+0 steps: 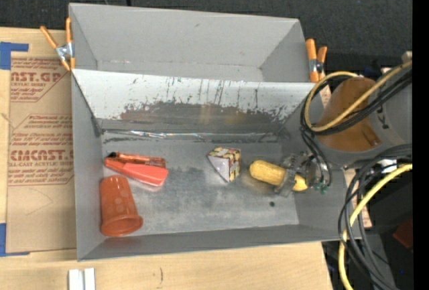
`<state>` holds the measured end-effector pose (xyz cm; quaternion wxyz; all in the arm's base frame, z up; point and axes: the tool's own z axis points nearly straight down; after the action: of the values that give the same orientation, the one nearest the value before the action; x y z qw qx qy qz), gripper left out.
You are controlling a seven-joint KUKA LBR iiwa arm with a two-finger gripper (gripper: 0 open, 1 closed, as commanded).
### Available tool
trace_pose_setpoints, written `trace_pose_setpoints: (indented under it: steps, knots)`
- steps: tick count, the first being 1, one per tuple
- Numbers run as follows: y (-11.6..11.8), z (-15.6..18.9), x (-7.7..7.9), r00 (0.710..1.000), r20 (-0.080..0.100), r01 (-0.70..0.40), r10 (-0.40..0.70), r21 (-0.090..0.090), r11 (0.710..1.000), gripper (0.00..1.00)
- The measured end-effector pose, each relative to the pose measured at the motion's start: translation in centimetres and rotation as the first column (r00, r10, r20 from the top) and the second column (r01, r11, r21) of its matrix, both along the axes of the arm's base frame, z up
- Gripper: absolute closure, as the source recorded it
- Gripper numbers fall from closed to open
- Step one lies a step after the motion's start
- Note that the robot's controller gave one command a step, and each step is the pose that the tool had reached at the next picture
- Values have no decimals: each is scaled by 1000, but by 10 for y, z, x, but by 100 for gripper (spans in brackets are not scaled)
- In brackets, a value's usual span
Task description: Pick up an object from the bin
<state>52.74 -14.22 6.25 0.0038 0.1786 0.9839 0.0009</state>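
Observation:
My gripper (293,175) is low in the bin's right part, right on top of a yellow banana-shaped thing (267,173) that lies flat on the floor. The yellow thing's left part shows beside the gripper, and a small yellow bit shows on the gripper's right. Just to the left of it stands a small white carton with a yellow and dark pattern (225,163), apart from the gripper.
At the left of the bin lie a red-orange stapler-like tool (137,169) and, in front of it, an orange plastic cup (118,206) on its side. The arm and its yellow cables hang over the bin's right wall.

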Motion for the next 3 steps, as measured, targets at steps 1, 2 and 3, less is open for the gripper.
trace_pose_setpoints:
  steps: [1, 2, 3]
  knots:
    - [0, 3, -1, 1000, 0, 5, -5, 0, 1000, 100]
    - [0, 8, -2, 1000, -2, 7, -7, 1, 1000, 100]
    - [0, 13, -1, 1000, 0, 5, -5, 1, 1000, 100]
